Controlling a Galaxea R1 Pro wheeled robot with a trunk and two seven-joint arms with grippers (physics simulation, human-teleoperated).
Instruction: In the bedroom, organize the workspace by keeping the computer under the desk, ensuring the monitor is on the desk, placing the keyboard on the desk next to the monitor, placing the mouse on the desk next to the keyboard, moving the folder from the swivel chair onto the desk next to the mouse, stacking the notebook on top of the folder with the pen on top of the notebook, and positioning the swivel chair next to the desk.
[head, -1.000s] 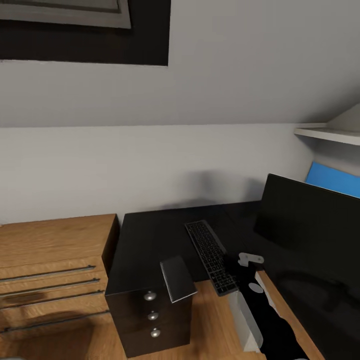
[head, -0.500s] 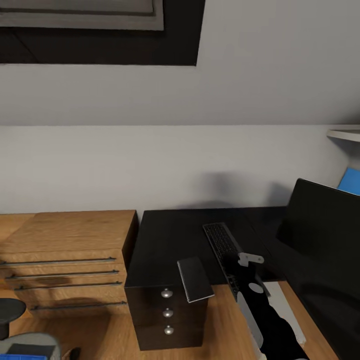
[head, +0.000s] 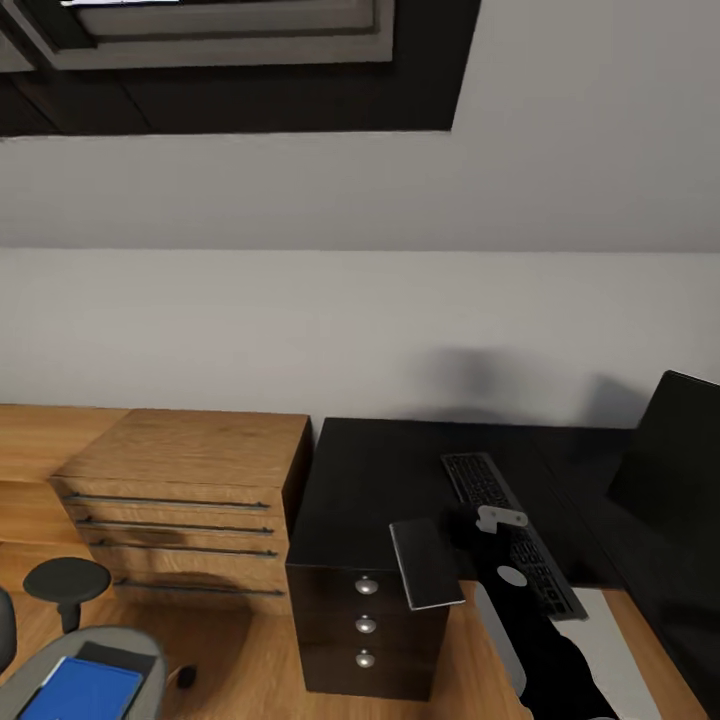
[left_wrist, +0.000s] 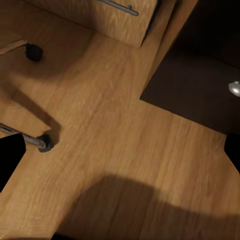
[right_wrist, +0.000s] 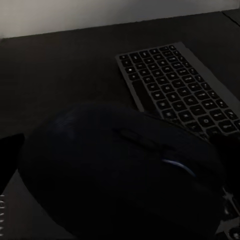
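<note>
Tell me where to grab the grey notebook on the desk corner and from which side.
Probably best to grip the notebook by its near end, coming from the front of the desk. It lies flat, but that end juts past the edge above the drawers, leaving room for a finger underneath.

The black desk (head: 380, 480) carries the keyboard (head: 510, 532), a grey notebook (head: 426, 564) over its front edge, and the monitor (head: 675, 455) at the right side.
</note>
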